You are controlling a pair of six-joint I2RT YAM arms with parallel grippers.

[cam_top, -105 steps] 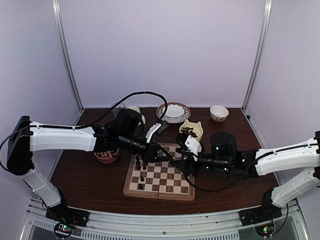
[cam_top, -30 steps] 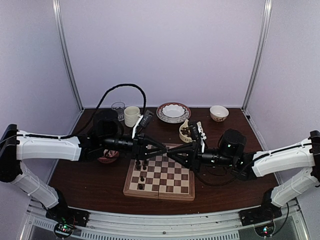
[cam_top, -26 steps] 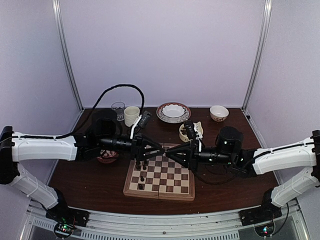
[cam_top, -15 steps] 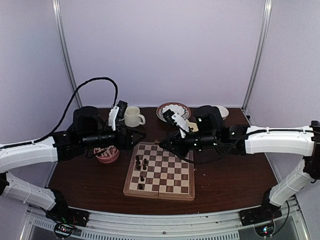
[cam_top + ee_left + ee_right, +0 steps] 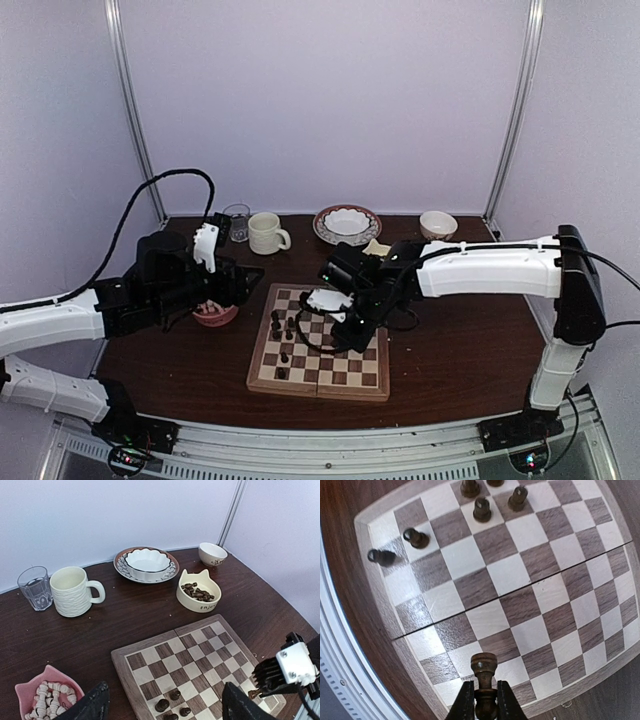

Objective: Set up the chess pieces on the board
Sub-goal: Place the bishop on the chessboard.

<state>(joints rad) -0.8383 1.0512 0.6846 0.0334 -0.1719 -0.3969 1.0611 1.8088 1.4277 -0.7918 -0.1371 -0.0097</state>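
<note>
Chess pieces [image 5: 161, 705] standing clustered at the left end of the board [image 5: 360, 372], more heaped in the cat-eared bowl [image 5: 198, 596]. Pinched upright in the right gripper [image 5: 484, 700] over the board: one dark piece [image 5: 484, 672]. Left gripper [image 5: 252, 272] spread wide near the pink dish [image 5: 30, 690].

walls [image 5: 320, 100]: pale lilac | posts [image 5: 135, 110]: metal | table [image 5: 450, 340]: dark brown wood

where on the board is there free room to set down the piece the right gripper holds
The half of the board right of the centre seam is all bare squares. The right gripper hangs over it with the held piece. The left half is crowded towards its outer edge, where several standing pieces cluster, and the rest of its squares are free.
</note>
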